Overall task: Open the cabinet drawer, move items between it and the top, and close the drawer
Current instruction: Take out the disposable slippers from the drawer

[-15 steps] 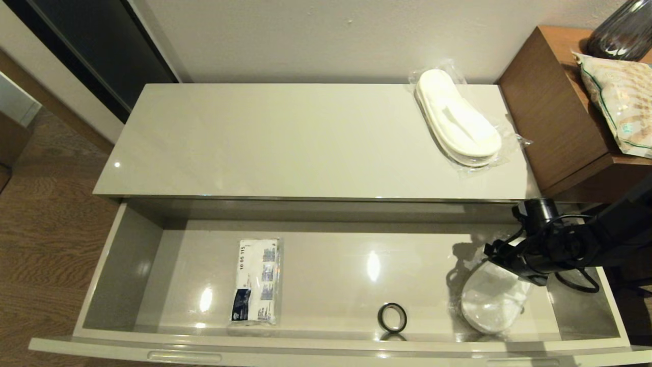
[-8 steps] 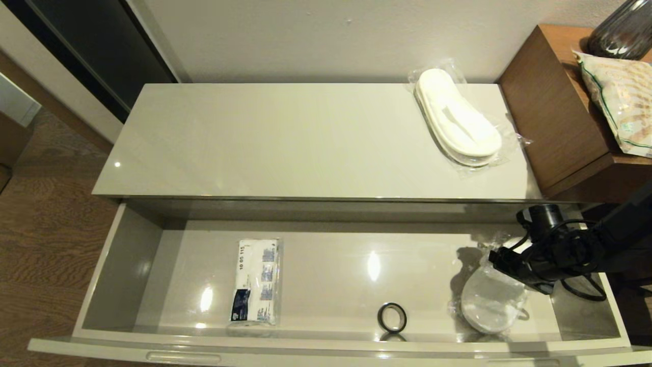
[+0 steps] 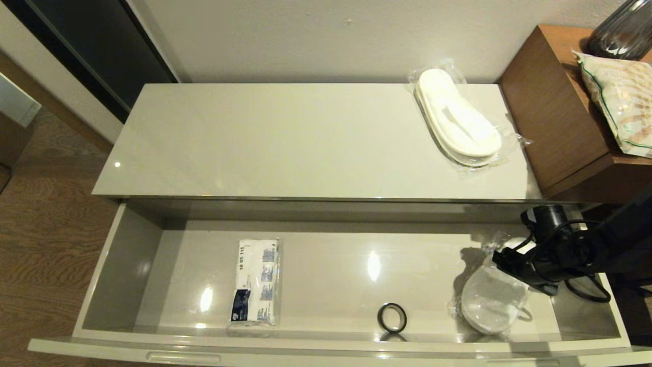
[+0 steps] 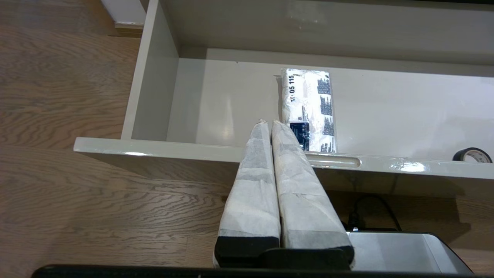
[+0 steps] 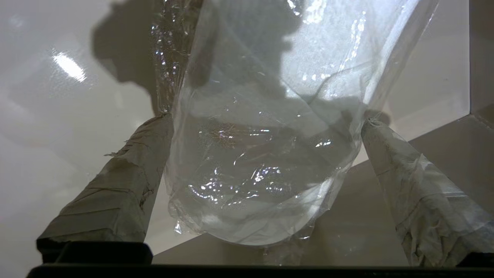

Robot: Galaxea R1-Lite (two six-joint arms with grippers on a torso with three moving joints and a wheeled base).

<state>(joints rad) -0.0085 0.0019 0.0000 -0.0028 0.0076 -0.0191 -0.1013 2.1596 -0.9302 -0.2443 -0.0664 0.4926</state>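
The cabinet drawer (image 3: 326, 285) stands pulled fully out below the glossy top (image 3: 285, 142). One bagged pair of white slippers (image 3: 458, 122) lies on the top at its right end. A second bagged pair (image 3: 491, 300) lies in the drawer's right end. My right gripper (image 3: 509, 265) hangs low over that pack, open, one finger on each side of the crinkly bag (image 5: 262, 166); the fingers (image 5: 150, 143) touch or nearly touch the plastic. My left gripper (image 4: 269, 122) is shut and empty, held just in front of the drawer's front edge (image 4: 154, 148).
A white packet with blue print (image 3: 255, 280) and a small black ring (image 3: 392, 317) lie on the drawer floor. A brown wooden side table (image 3: 555, 112) with a printed bag (image 3: 619, 102) stands right of the cabinet. Wooden floor lies to the left.
My right gripper has shifted a little to the right and slightly down over the slippers pack in the drawer. The pack and everything else have stayed put.
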